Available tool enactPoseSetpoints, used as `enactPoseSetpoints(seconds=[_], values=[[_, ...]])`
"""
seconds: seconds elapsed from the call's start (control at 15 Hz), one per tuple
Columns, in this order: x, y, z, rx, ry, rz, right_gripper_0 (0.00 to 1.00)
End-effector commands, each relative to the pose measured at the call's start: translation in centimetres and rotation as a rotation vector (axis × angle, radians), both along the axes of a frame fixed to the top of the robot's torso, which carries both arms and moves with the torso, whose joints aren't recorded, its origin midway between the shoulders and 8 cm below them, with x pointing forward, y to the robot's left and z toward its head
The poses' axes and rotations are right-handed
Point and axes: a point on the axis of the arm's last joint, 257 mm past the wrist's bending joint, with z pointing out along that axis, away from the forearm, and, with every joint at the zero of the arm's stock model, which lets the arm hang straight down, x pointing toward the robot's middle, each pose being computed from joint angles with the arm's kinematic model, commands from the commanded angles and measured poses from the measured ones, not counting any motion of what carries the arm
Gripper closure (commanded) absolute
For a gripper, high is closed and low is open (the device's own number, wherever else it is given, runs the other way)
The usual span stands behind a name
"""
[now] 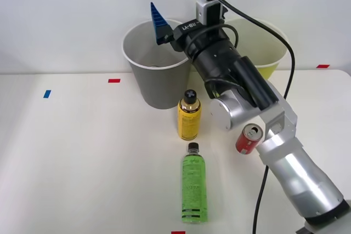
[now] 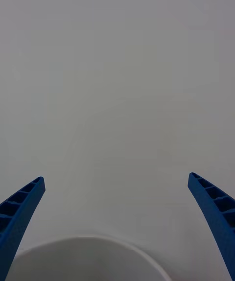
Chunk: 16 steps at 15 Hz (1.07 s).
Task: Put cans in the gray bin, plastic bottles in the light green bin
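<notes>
Front view: right pincer (image 1: 178,9) spread wide, holding nothing, above gray bin (image 1: 151,83) rim; red can (image 1: 249,139) on surface (image 1: 82,163) at bin's 4 o'clock.

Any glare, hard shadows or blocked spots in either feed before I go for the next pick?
Front view: even light, soft faint shadows, no glare on the table; the arm hides part of the light green bin and crowds the red can. Right wrist view: open right gripper before a flat pale wall, the gray bin rim curving low between the fingers.
</notes>
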Motion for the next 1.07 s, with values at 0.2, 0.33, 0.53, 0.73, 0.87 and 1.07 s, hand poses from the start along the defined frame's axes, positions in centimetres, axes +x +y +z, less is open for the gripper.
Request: enactPoseSetpoints(seconds=[0.2, 0.33, 0.53, 0.73, 0.87, 1.07], values=[[-5.0, -4.5, -0.1, 0.067, -0.067, -0.038, 0.00], [-8.2, -7.2, -0.4, 0.079, -0.076, -0.063, 0.00], [-12.4, -10.2, -2.0, 0.074, -0.054, -0.100, 0.00], [-15.3, -13.1, -4.0, 0.077, -0.014, -0.156, 0.00], [-16.7, -14.9, -5.6, 0.098, -0.008, -0.195, 0.00], [-19.5, -18.5, -8.7, 0.116, 0.017, -0.293, 0.00]])
